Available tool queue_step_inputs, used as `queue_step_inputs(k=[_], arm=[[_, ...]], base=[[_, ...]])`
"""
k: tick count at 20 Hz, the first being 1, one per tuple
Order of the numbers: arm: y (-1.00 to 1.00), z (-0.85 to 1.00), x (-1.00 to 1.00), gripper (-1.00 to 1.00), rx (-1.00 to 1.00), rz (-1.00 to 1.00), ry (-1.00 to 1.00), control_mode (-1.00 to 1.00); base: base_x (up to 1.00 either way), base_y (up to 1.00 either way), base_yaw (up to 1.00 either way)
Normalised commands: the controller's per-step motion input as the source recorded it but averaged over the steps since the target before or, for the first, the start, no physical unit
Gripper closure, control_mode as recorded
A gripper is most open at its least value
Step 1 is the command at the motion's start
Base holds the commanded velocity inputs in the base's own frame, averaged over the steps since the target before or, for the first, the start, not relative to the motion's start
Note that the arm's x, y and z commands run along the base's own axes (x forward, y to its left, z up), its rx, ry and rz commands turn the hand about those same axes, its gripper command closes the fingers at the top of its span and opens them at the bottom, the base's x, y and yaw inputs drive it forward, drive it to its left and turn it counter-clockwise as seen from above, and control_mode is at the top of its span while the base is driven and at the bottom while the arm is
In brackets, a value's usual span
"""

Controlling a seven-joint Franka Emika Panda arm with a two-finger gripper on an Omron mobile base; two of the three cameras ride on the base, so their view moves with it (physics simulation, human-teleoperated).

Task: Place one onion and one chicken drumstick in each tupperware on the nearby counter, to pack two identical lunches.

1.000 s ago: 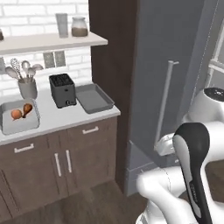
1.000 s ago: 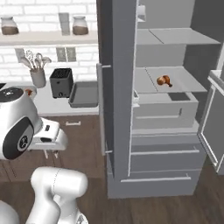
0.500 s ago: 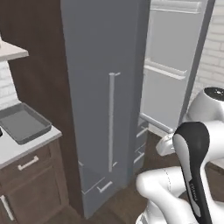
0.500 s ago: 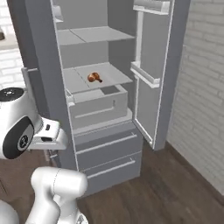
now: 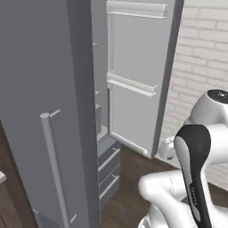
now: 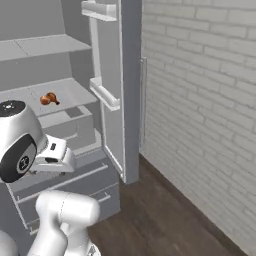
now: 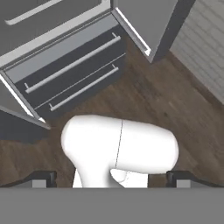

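A brown chicken drumstick [image 6: 48, 98] lies on a grey shelf inside the open fridge [image 6: 60, 95], up and to the left of my arm. My gripper [image 7: 111, 179] is open and holds nothing. Its two dark fingertips [image 7: 41, 178] stand wide apart and point down at the wooden floor in front of the fridge drawers [image 7: 70, 65]. The hand hangs low near the robot's body, well below the drumstick's shelf. The onion lies beside the drumstick; the tupperware is out of view. Of the counter, a pale sliver [image 5: 1, 177] shows at the far left edge.
The fridge's right door [image 5: 133, 80] stands swung open, with shelf rails on its inside. The open grey left door carries a long vertical handle [image 5: 53, 169]. A white brick wall [image 6: 200, 100] closes the right side. Dark wooden floor [image 6: 160, 215] lies between fridge and wall.
The whole picture has swept sideways, so the base has turned right. The counter with toaster and tupperware has left the views; the fridge's inside and the brick wall have come in. The gripper stays open.
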Motion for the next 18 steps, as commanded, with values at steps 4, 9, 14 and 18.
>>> queue_step_inputs(k=[4, 9, 14, 18], arm=[[0.0, 0.0, 0.0, -1.0, 0.0, 0.0, 0.0, 1.0], [0.0, 0.0, 0.0, -1.0, 0.0, 0.0, 0.0, 1.0], [0.0, 0.0, 0.0, -1.0, 0.0, 0.0, 0.0, 1.0], [0.0, 0.0, 0.0, -1.0, 0.0, 0.0, 0.0, 1.0]], base=[[0.81, 0.08, 0.34], [0.44, -0.05, 0.45], [0.29, -0.41, 0.56], [0.17, -0.41, 0.55]])
